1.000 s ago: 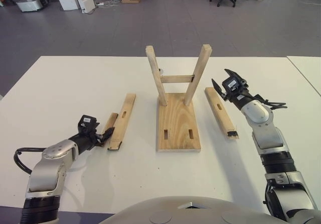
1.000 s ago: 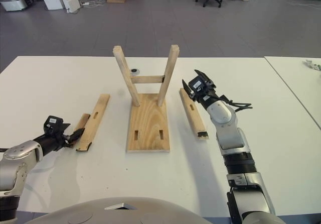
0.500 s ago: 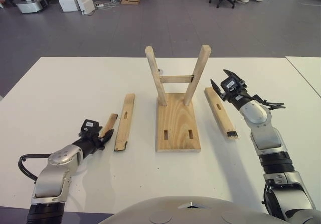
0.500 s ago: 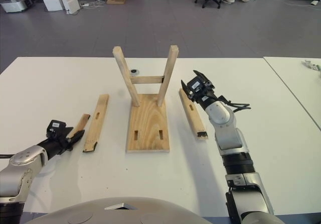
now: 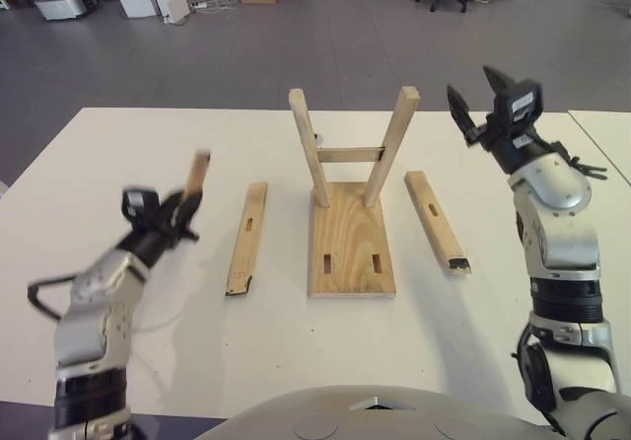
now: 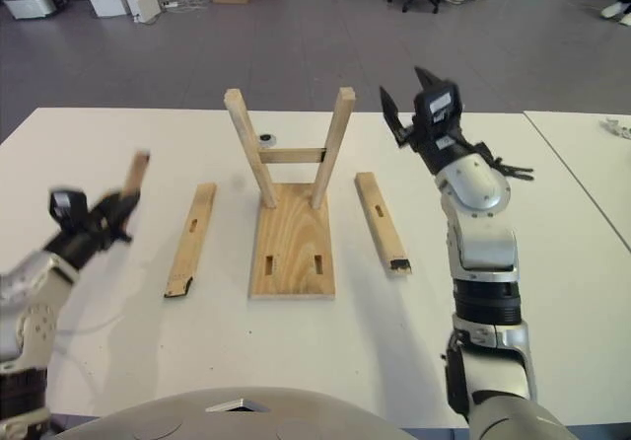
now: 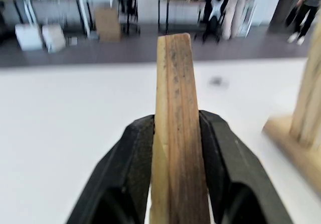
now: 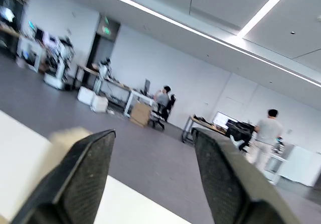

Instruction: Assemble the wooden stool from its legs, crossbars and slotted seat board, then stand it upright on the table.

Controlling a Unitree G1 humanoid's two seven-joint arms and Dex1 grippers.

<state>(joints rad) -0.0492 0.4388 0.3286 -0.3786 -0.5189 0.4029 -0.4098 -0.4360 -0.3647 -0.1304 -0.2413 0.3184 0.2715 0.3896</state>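
We log the fitted legs (image 5: 307,146) and fitted crossbar (image 5: 347,154) seated in the seat board (image 5: 351,248), two loose legs (image 5: 245,235) unmounted, left gripper (image 5: 175,213) pinching the second crossbar (image 5: 196,176), right gripper (image 5: 470,83) spread empty.

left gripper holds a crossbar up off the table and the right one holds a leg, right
No. The right gripper is open and empty, high above the table, as the left eye view shows. The left gripper does hold the crossbar up.

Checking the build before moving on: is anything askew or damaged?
The two fitted legs splay outward from the seat board, possibly by design. Both loose legs have dark ends. Nothing looks broken.
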